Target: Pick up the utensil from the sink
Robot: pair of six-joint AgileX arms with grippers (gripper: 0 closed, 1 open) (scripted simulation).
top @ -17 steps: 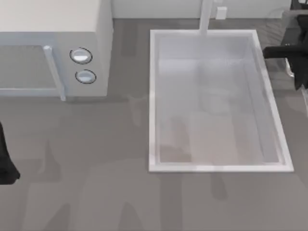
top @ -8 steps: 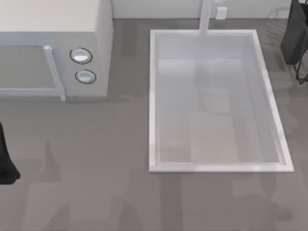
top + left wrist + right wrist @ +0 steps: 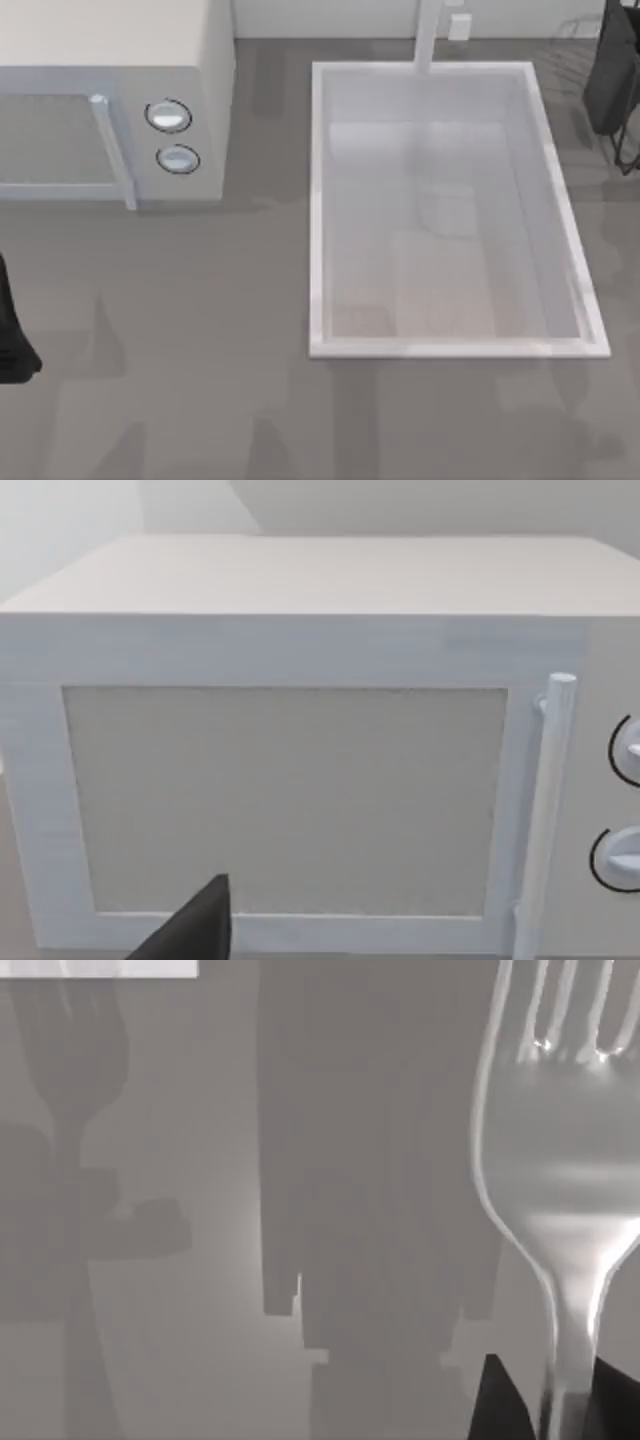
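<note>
Right gripper (image 3: 548,1400) clamped on the fork (image 3: 560,1160) handle, tines pointing away from it, fork up over the grey table (image 3: 200,350). Right arm is out of the top view. Left arm parked at left edge, facing the microwave (image 3: 300,780); its gripper state unclear.

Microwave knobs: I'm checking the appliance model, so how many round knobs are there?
2. Both sit on the microwave front, beside the door handle: one knob nearer the back wall, the other knob just in front of it.
</note>
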